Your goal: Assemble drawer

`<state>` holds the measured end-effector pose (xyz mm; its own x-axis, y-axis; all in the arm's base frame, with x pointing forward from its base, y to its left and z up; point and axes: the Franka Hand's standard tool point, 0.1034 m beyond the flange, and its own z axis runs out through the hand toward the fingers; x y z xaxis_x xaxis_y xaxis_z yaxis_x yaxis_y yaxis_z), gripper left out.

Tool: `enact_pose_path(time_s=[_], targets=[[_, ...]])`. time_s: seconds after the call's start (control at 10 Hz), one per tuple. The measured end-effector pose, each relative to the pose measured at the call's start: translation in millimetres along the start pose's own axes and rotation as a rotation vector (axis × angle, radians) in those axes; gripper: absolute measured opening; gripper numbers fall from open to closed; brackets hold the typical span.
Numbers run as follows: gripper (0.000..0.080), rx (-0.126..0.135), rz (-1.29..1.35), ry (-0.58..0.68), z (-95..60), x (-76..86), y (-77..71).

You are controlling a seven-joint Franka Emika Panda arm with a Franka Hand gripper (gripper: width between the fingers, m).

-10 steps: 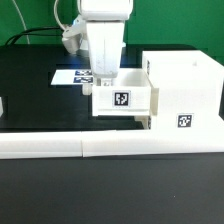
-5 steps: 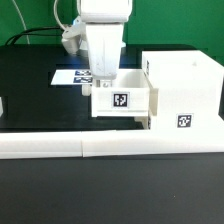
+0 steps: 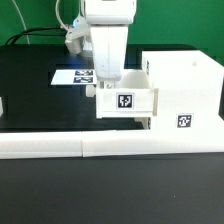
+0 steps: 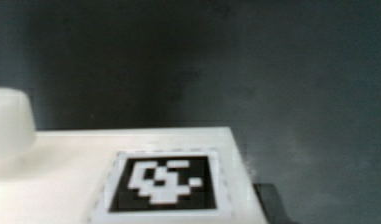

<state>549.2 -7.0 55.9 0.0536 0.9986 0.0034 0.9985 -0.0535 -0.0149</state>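
Observation:
The tall white box casing [image 3: 185, 85] stands at the exterior view's right, a tag on its front. One white tray [image 3: 128, 100] with a tag on its face is against the casing's open left side, partly inside it. My gripper [image 3: 103, 84] reaches down from above and is shut on the tray's left wall. In the wrist view the tray's tagged white face [image 4: 164, 183] fills the lower part, with a rounded white knob [image 4: 6, 125] at the edge and a dark patch [image 4: 277, 202] beside the face. A second tray does not show clearly.
Long low white border bars [image 3: 110, 147] run along the front of the black table. The marker board [image 3: 68, 76] lies behind my gripper. A small white piece [image 3: 3, 105] shows at the exterior view's left edge. Cables hang behind the arm.
My gripper and the tray have shifted a little toward the exterior view's right, so the tray sits further into the casing. Nothing else has moved.

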Motion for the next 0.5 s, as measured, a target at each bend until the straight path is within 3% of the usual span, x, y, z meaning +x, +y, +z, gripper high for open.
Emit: enact_pose_path(time_s=[0.5], targets=[[0.0042, 0.0, -0.015, 0.001, -0.2, 6.0, -0.4]])
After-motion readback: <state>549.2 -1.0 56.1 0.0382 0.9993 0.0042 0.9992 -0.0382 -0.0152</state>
